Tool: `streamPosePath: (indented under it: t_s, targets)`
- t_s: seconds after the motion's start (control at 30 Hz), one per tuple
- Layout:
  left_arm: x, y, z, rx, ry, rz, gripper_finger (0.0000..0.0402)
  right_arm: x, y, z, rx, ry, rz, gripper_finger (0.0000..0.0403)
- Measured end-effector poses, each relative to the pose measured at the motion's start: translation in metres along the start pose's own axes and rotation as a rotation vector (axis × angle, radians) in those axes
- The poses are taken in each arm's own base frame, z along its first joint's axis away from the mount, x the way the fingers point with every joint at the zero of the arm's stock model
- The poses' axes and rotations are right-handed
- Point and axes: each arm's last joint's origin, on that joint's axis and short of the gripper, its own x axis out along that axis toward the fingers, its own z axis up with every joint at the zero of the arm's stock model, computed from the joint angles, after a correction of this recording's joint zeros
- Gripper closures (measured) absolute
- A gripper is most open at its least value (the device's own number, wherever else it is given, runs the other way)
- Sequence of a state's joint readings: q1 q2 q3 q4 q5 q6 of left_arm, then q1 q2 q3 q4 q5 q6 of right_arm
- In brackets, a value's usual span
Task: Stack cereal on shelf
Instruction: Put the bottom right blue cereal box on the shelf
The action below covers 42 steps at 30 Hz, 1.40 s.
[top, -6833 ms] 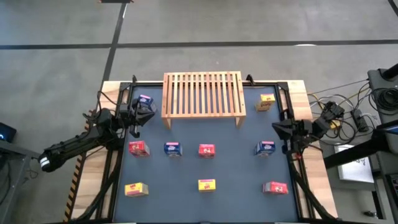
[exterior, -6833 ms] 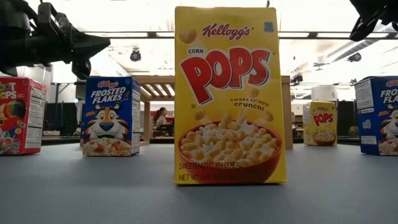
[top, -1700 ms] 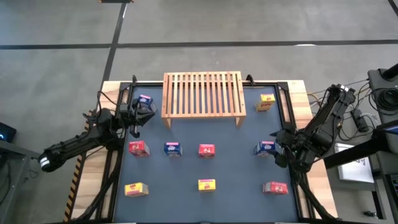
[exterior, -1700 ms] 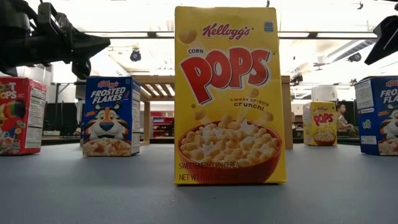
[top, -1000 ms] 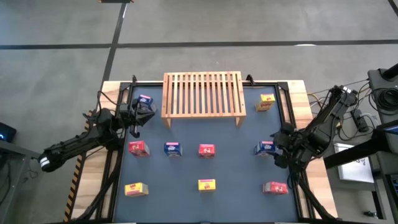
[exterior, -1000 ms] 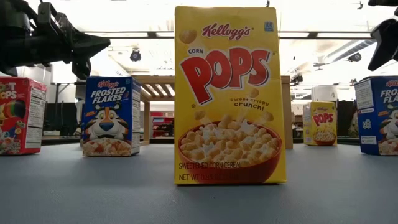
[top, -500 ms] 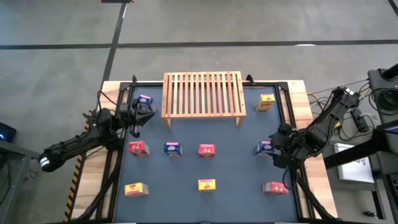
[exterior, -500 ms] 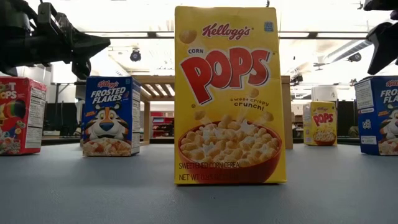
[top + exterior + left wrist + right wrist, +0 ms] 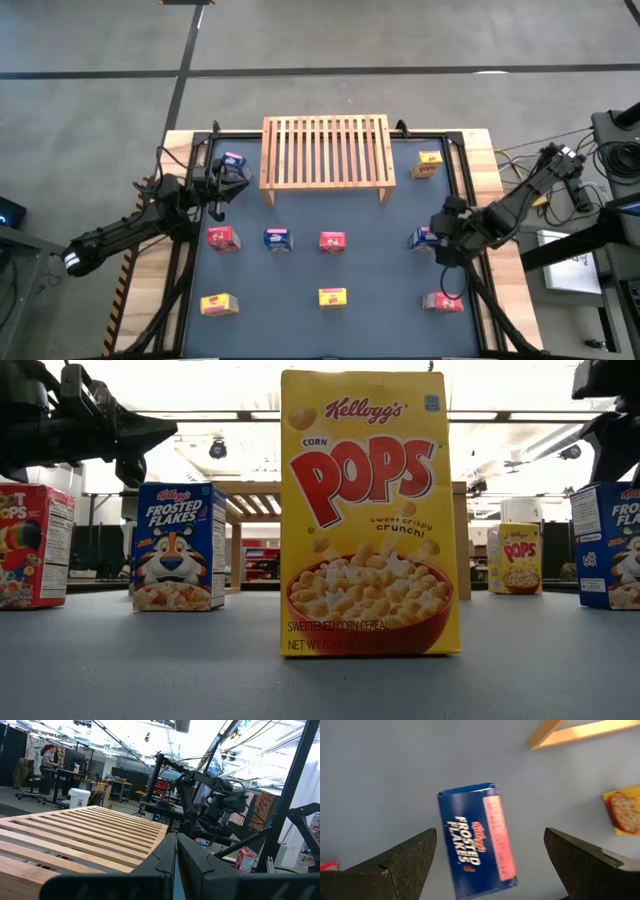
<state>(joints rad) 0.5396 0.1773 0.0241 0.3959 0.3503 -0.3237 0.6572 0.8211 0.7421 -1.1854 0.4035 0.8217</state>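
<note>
Small cereal boxes stand upright on the dark mat: a blue one [image 9: 420,240] at the right, a red [image 9: 332,241], a blue [image 9: 277,239] and a red [image 9: 222,238] in the same row, and others nearer and farther. The wooden slatted shelf [image 9: 325,150] stands on short legs at the far middle. My right gripper [image 9: 487,870] hangs open just above the right blue box [image 9: 475,837], one finger on either side, touching nothing. My left gripper [image 9: 232,180] waits shut near the shelf's left end, its fingers [image 9: 175,865] pressed together.
Near the front edge stand a yellow box [image 9: 218,304], another yellow one [image 9: 332,296] and a red one [image 9: 441,302]. A blue box [image 9: 232,160] and a yellow box [image 9: 428,163] flank the shelf. Black frame rails [image 9: 465,190] run along the mat's sides.
My right gripper has swung a little toward the table's near edge and has come over the right blue box, sinking slightly and turning at the wrist. Its fingers have opened. No box has moved.
</note>
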Motion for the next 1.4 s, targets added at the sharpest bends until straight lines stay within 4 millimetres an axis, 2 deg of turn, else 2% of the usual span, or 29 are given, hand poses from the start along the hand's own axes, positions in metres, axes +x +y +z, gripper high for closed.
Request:
streamPosePath:
  t_s: [0.43, 0.67, 1.17, 1.4]
  targets:
    - [0.0, 0.0, 0.0, 0.0, 0.0, 0.0, 0.0402, 0.03, -0.002, -0.007, -0.005, 0.084, 0.057, 0.0044]
    - [0.0, 0.0, 0.0, 0.0, 0.0, 0.0, 0.0402, 0.032, -0.002, -0.006, -0.013, 0.072, 0.082, 0.0049]
    - [0.0, 0.0, 0.0, 0.0, 0.0, 0.0, 0.0402, 0.032, -0.001, -0.006, -0.019, 0.07, 0.095, 0.0165]
    - [0.0, 0.0, 0.0, 0.0, 0.0, 0.0, 0.0402, 0.032, -0.001, -0.006, -0.019, 0.07, 0.095, 0.02]
